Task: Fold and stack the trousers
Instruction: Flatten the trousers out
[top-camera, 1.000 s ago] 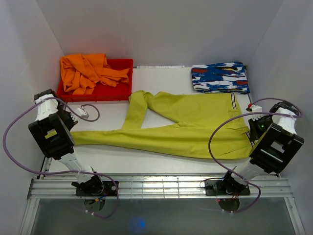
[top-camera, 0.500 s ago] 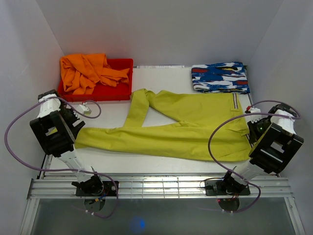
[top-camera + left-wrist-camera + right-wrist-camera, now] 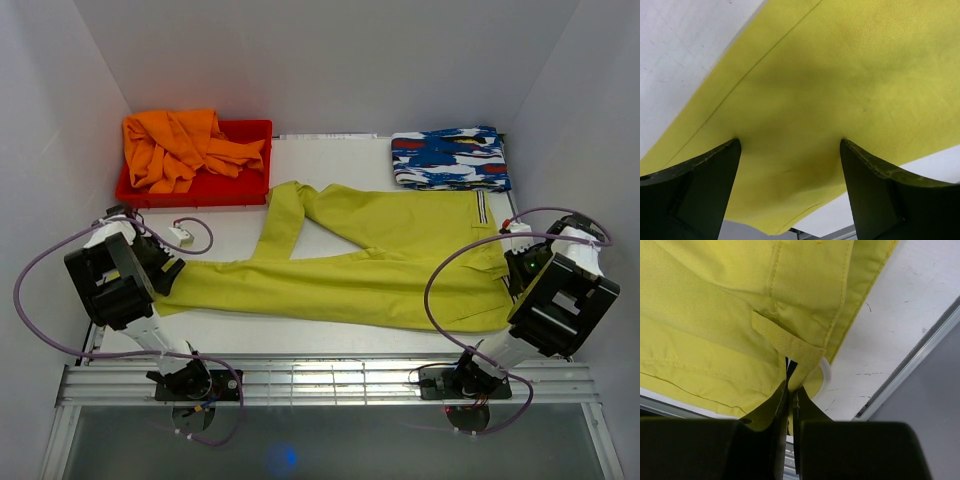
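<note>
The right gripper [image 3: 790,392] is seen in its wrist view shut tight on the waistband edge of the trousers [image 3: 715,315], just below a belt loop [image 3: 785,342]. No gap is left between the fingers, and the pinched cloth is mostly hidden by them. A white curved object [image 3: 828,371] is half covered by the fold and cannot be identified.

The left gripper [image 3: 789,145] is held wide open over the end of one trouser leg. Yellow-green cloth fills the space between its fingers [image 3: 695,190], but whether the tips touch it cannot be told. In the top view both grippers are largely covered by their own arm housings.

The trousers are spread flat across the table [image 3: 230,235], with the waistband at the right. The nearer leg is laid straight toward the left, its cuff hidden under the left arm; the farther leg is bent away, ending just beside the red bin [image 3: 250,128]. An orange garment [image 3: 175,145] is heaped in and over that bin at the far left. At the far right a blue, white and red patterned cloth [image 3: 450,158] is laid folded — just beyond the waistband.
</note>
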You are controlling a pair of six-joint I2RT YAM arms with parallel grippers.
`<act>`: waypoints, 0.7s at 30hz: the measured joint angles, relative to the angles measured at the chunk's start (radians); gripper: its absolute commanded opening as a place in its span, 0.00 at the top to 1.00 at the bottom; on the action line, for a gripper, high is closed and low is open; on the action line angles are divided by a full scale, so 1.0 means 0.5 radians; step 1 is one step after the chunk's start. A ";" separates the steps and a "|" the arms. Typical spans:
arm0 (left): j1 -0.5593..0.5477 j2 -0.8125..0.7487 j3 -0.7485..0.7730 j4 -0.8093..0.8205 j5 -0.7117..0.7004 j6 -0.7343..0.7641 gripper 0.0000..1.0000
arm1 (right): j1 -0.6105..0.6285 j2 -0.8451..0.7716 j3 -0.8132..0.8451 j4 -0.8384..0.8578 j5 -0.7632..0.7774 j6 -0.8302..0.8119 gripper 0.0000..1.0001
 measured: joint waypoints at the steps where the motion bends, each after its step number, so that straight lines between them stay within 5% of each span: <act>1: 0.000 -0.029 -0.038 0.035 -0.007 0.008 0.08 | 0.000 -0.007 -0.005 0.008 0.010 -0.004 0.92; 7: 0.107 -0.320 -0.394 0.149 -0.106 0.266 0.06 | 0.000 -0.034 -0.038 0.043 0.059 -0.033 0.92; 12: 0.400 -0.265 -0.293 -0.103 -0.198 0.531 0.05 | -0.001 -0.069 -0.117 0.094 0.093 -0.092 0.92; 17: 0.470 -0.241 -0.070 -0.300 -0.148 0.654 0.02 | -0.002 -0.157 -0.273 0.082 0.159 -0.198 0.46; 21: 0.214 -0.372 0.131 -0.369 0.080 0.519 0.02 | -0.002 -0.170 -0.197 -0.017 0.140 -0.220 0.36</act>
